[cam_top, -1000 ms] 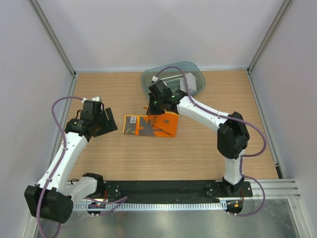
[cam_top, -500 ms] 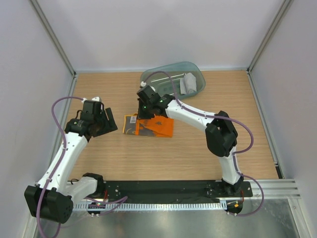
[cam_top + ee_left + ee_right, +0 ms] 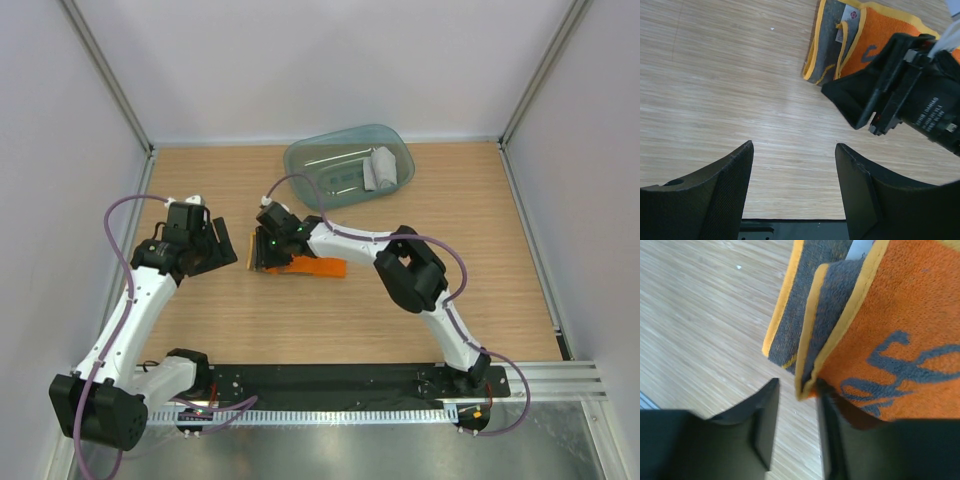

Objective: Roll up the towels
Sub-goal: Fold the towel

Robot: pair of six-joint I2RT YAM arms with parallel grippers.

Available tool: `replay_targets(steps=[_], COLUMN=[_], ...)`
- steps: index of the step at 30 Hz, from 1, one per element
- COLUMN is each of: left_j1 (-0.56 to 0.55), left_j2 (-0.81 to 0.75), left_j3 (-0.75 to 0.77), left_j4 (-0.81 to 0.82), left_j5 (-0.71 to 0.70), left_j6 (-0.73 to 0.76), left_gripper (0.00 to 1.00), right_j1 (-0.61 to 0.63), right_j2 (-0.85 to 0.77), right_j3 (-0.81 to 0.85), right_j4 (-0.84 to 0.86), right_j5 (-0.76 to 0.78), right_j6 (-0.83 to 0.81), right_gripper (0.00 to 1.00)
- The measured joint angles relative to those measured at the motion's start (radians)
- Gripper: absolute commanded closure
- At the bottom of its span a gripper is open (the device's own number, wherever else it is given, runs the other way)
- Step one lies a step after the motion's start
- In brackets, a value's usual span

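The yellow-orange towel (image 3: 305, 264) lies folded over itself mid-table, its grey underside and yellow hem showing at the left end (image 3: 900, 315) (image 3: 867, 37). My right gripper (image 3: 266, 246) sits low at that left end. Its jaws stand apart (image 3: 797, 390), and the folded corner rests against the right finger with nothing pinched. To the left of the towel my left gripper (image 3: 207, 250) hangs open over bare wood (image 3: 794, 150). The grey towel (image 3: 380, 168) lies bunched in the teal tray.
The translucent teal tray (image 3: 330, 160) stands at the back of the table, right of centre. The right arm's white links stretch across the table from the right. Grey walls close in the left, back and right sides. A black base rail runs along the near edge.
My right gripper has swept left, carrying the towel's right part over onto the left, so the towel looks shorter. Its jaws have parted from shut. The left arm has not moved.
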Motion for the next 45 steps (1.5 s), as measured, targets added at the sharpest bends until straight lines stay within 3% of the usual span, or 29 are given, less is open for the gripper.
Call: replay_targets(steps=[2, 8, 14, 18, 22, 26, 31, 39, 42, 45], left_j1=[0.0, 0.0, 0.0, 0.0, 0.0, 0.0, 0.0, 0.0, 0.0, 0.0], left_j2=[0.0, 0.007, 0.012, 0.012, 0.014, 0.029, 0.043, 0.043, 0.043, 0.044], left_j3=[0.0, 0.0, 0.0, 0.0, 0.0, 0.0, 0.0, -0.001, -0.002, -0.004], left_j4=[0.0, 0.0, 0.0, -0.001, -0.001, 0.0, 0.0, 0.0, 0.0, 0.0], left_j5=[0.0, -0.007, -0.026, -0.037, -0.038, -0.032, -0.024, -0.017, -0.015, -0.012], left_j6=[0.0, -0.001, -0.001, -0.002, -0.002, -0.002, -0.002, -0.002, -0.002, -0.002], left_gripper=[0.33, 0.33, 0.33, 0.33, 0.34, 0.35, 0.35, 0.36, 0.36, 0.36], right_j1=[0.003, 0.004, -0.006, -0.042, -0.182, -0.37, -0.442, -0.436, -0.436, -0.435], right_j2=[0.02, 0.02, -0.069, -0.281, -0.582, -0.719, -0.629, -0.452, -0.432, -0.425], right_j3=[0.0, 0.035, 0.045, -0.04, -0.265, -0.468, -0.642, -0.701, -0.708, -0.724], right_j4=[0.008, 0.014, -0.035, -0.043, -0.004, 0.016, 0.017, 0.113, 0.173, 0.216], right_j5=[-0.009, -0.019, -0.018, -0.01, -0.019, -0.019, -0.059, -0.155, -0.181, -0.2], right_j6=[-0.001, -0.019, -0.051, -0.066, -0.066, -0.071, -0.076, -0.05, -0.037, -0.027], right_gripper=[0.39, 0.23, 0.16, 0.16, 0.21, 0.26, 0.29, 0.41, 0.49, 0.64])
